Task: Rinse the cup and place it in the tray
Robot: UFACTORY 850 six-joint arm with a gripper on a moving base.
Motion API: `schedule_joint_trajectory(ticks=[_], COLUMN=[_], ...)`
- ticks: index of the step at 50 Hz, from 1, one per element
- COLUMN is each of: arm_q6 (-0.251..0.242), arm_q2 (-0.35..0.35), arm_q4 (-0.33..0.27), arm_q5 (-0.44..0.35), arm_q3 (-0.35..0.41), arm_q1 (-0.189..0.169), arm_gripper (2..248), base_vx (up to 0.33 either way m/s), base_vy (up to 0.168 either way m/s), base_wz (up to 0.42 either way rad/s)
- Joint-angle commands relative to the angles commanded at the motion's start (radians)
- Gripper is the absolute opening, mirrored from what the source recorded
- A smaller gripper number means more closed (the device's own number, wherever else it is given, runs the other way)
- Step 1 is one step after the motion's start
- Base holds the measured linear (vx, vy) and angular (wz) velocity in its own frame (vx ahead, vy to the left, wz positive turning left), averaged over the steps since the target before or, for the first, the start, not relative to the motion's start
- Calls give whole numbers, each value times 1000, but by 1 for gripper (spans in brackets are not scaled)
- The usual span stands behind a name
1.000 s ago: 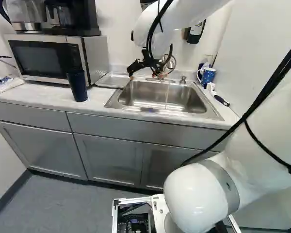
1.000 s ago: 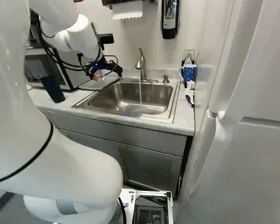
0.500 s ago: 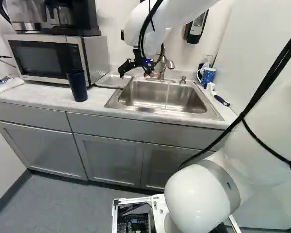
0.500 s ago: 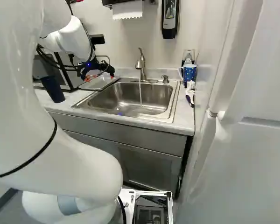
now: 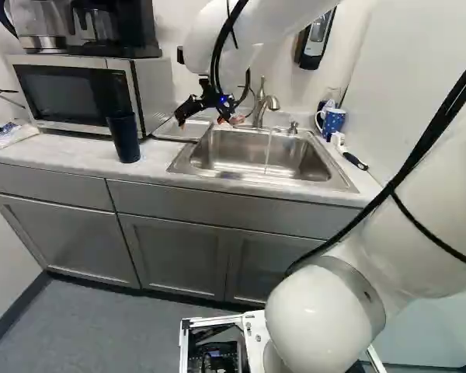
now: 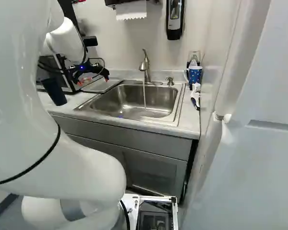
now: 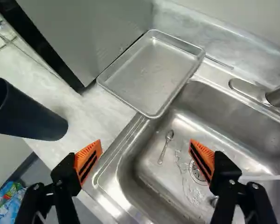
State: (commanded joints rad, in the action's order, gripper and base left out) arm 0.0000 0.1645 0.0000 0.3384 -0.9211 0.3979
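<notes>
Dark navy, the tumbler [image 5: 123,138] is seen at the left, stood upright on the counter [image 5: 66,157] in front of the microwave [image 5: 78,93]; by its place it is judged to be the cup meant, and no sign of a rinse can be made out on it. To its right, the metal sheet pan [image 7: 151,70] is laid beside the sink, with no cup set on it. The gripper [image 7: 146,149] is held wide, with nothing gripped. Farther right, water is being run from the faucet [image 6: 144,67] into the sink [image 6: 153,98], where a spoon [image 7: 165,147] is left; that much is ready. At the far right, a spotted mug [image 6: 195,74] is kept. Grasp, rinse and placing are all judged to be left.
</notes>
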Motion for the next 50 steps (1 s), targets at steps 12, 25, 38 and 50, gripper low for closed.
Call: schedule_joint_trajectory(ticks=[12,25,38,50], arm_q6=[0,0,0,0], arm_q2=[1,-16,-36,-39], arm_q4=[0,0,0,0], arm_q5=[0,0,0,0], arm_q3=[1,-15,-33,-37], arm_q1=[45,91,137,181], arm_gripper=[247,247,247,247], base_vx=[0,0,0,0], base_vy=[0,0,0,0], base_wz=[0,0,0,0])
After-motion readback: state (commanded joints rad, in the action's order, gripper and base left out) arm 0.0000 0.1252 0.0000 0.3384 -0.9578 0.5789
